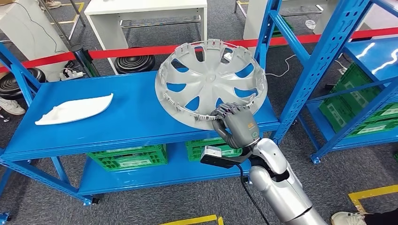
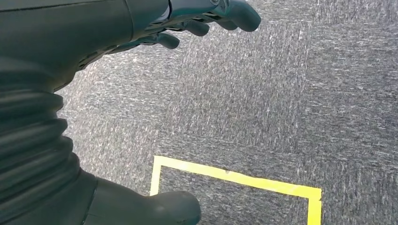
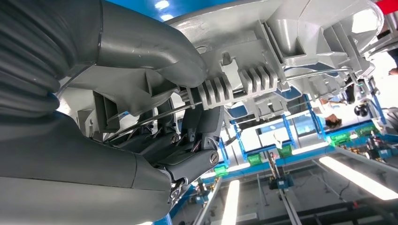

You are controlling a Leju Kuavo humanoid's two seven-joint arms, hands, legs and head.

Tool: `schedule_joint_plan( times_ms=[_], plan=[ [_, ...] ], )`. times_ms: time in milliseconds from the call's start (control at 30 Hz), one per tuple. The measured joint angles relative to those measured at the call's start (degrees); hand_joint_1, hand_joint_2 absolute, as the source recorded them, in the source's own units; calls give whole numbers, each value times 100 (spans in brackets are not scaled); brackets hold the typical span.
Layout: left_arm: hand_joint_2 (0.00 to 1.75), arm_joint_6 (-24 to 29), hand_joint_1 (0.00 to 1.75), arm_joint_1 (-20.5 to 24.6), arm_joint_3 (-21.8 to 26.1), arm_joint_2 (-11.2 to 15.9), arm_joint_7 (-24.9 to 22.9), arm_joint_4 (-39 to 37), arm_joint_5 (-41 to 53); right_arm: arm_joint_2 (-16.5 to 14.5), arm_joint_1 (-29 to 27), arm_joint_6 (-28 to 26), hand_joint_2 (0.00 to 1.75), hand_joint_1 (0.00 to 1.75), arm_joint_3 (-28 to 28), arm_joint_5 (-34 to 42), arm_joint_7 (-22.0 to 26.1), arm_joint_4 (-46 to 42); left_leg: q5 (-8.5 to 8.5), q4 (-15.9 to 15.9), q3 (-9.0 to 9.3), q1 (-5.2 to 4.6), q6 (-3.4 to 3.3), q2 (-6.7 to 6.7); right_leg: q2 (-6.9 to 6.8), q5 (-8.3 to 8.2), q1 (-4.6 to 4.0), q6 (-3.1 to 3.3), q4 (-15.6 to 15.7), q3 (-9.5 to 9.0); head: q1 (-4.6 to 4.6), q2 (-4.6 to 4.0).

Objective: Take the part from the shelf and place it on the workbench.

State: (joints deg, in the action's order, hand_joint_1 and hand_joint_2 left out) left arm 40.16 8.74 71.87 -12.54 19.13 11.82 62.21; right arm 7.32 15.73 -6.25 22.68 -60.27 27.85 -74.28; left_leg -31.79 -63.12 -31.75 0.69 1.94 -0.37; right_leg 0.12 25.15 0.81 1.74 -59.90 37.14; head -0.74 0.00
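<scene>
Grey wheel cover (image 1: 211, 84) tilted up off the blue shelf (image 1: 126, 122), its near rim clamped by the right hand (image 1: 234, 121) — fingers over the ribbed edge, thumb (image 3: 202, 136) beneath. Left hand (image 2: 187, 18) hangs above the carpet, fingers spread, holding nothing. Step: lifting clear. Next — carrying the cover level to the workbench, probably.

A white curved plastic panel (image 1: 75, 109) lies flat on the blue rack's upper level. Green crates (image 1: 127, 157) sit on the level below. Behind run a red barrier tape (image 1: 126, 50) and a white table (image 1: 145, 11). Yellow floor tape (image 2: 234, 178) marks grey carpet.
</scene>
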Motion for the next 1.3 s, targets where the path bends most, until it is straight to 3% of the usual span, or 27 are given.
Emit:
schedule_joint_plan(
  times_ms=[67, 167, 233, 333, 367, 400, 433, 500, 533, 567, 667, 733, 833, 867, 900, 933, 1000, 1067, 1100, 1200, 1233, 1300],
  plan=[
    [175, 1, 0, -1, 0, 3, -30, -1, 24, 1, -2, -40, 175, 175, -3, 15, 6, 1, 125, 444, 196, -31, -46, -3, 1, -52, -6, -71, 9, 16, -3, 0],
    [175, 2, 0, -38, 14, -8, -134, -5, 22, 20, -35, -91, 175, 175, -20, 53, 45, 4, 213, 489, 153, -45, -145, 0, 4, -114, 9, -190, 47, 32, -5, 0],
    [175, 2, 0, -55, 37, -16, -195, -10, -32, 51, -63, -114, 175, 175, -41, 53, 56, 10, 315, 519, 98, -23, -234, 13, 4, 123, 15, -242, -184, 143, -13, 0],
    [175, 2, 0, -70, 65, -29, -219, -17, -60, 83, -89, -123, 175, 175, -54, 49, 56, 37, 427, 499, -61, -33, -291, 24, 4, 807, 17, -285, -1223, 499, -19, 0],
    [175, 2, 0, -75, 75, -34, -216, -21, -63, 88, -99, -123, 175, 175, -54, 49, 58, 50, 457, 482, -118, -39, -295, 25, 4, 903, 16, -291, -1459, 539, -18, 0],
    [175, 2, 0, -77, 85, -37, -204, -24, -77, 92, -107, -123, 175, 175, -54, 50, 65, 64, 483, 461, -174, -42, -294, 25, 4, 892, 15, -287, -1485, 471, -18, 0],
    [175, 2, 0, -78, 96, -38, -178, -25, -92, 93, -111, -123, 175, 175, -55, 50, 74, 76, 504, 436, -227, -43, -289, 24, 4, 795, 15, -276, -1284, 287, -19, 0],
    [175, 2, 0, -75, 119, -38, -92, -26, -118, 90, -104, -122, 175, 175, -55, 48, 103, 87, 538, 385, -311, -46, -259, 20, 2, 578, 7, -229, -499, -259, -16, 0],
    [175, 2, 0, -73, 129, -37, -49, -26, -120, 83, -100, -121, 175, 175, -53, 45, 117, 87, 557, 368, -338, -47, -234, 18, 4, 503, -12, -202, -204, -442, -17, 0],
    [175, 2, 0, -69, 137, -32, -9, -25, -121, 75, -96, -119, 175, 175, -50, 40, 126, 86, 577, 355, -354, -48, -203, 16, 6, 476, -31, -172, -26, -541, -19, 0],
    [175, 0, 0, -61, 145, 7, 78, -26, -101, 45, -115, -117, 175, 175, -35, 46, 125, 79, 639, 358, -379, -45, -88, 7, 5, 406, -47, -78, 51, -507, -27, 0],
    [175, -2, 0, -62, 146, 42, 85, -29, -38, 19, -159, -135, 175, 175, -28, 60, 103, 73, 449, 187, -472, -40, -18, 5, -11, 316, -13, 2, 94, -449, -16, 0],
    [175, -25, 0, -50, 146, 90, 28, -33, 54, -31, -240, -214, 175, 175, -24, 33, 28, 73, -247, -785, -791, -18, 70, 8, -21, 177, 1, 48, 107, -288, 3, 0],
    [175, -37, 0, -47, 146, 104, 9, -33, 69, -50, -269, -238, 175, 175, -23, 19, 3, 73, -368, -1077, -849, -13, 89, 9, -23, 132, 1, 44, 102, -227, 4, 0],
    [175, -49, 0, -45, 146, 116, -6, -33, 78, -68, -297, -255, 175, 175, -23, 8, -14, 73, -372, -1198, -820, -10, 100, 9, -24, 88, 2, 36, 96, -166, 4, 0],
    [175, -56, 0, -41, 146, 125, -16, -33, 80, -81, -320, -263, 175, 175, -22, 0, -22, 73, -271, -1097, -684, -7, 101, 9, -24, 46, 5, 24, 89, -110, 4, 0],
    [175, -61, 0, -21, 146, 139, -20, -33, 81, -103, -349, -266, 175, 175, -19, -5, -26, 73, -14, -356, -156, 0, 86, 8, -22, -29, 11, -19, 72, -17, 5, 0],
    [175, -63, 0, 7, 146, 143, -20, -34, 83, -117, -360, -271, 175, 175, -17, -8, -35, 72, 61, 325, 271, -22, 25, -13, -20, -106, 3, -87, 62, 33, 1, 0],
    [175, -69, 0, 17, 146, 143, -18, -36, 85, -125, -362, -274, 175, 175, -15, -13, -44, 72, 45, 473, 342, -35, -17, -24, -19, -148, -1, -124, 68, 44, -1, 0],
    [175, -112, 0, 22, 133, 147, 12, -41, 131, -144, -410, -261, 175, 175, -11, -71, -91, 23, 143, 515, 258, -41, -175, -15, -13, -207, 6, -233, 82, 88, -3, 0],
    [175, -126, 0, 22, 111, 154, 19, -41, 185, -146, -449, -230, 175, 175, -11, -81, -95, -25, 198, 527, 216, -35, -230, -5, -11, -82, 11, -263, -14, 144, -8, 0],
    [175, -145, 0, 15, 52, 175, -12, -40, 290, -147, -537, -140, 175, 175, -11, 10, -11, -111, 313, 531, 101, -33, -297, 8, -10, 436, 17, -300, -563, 346, -21, 0]
  ],
)
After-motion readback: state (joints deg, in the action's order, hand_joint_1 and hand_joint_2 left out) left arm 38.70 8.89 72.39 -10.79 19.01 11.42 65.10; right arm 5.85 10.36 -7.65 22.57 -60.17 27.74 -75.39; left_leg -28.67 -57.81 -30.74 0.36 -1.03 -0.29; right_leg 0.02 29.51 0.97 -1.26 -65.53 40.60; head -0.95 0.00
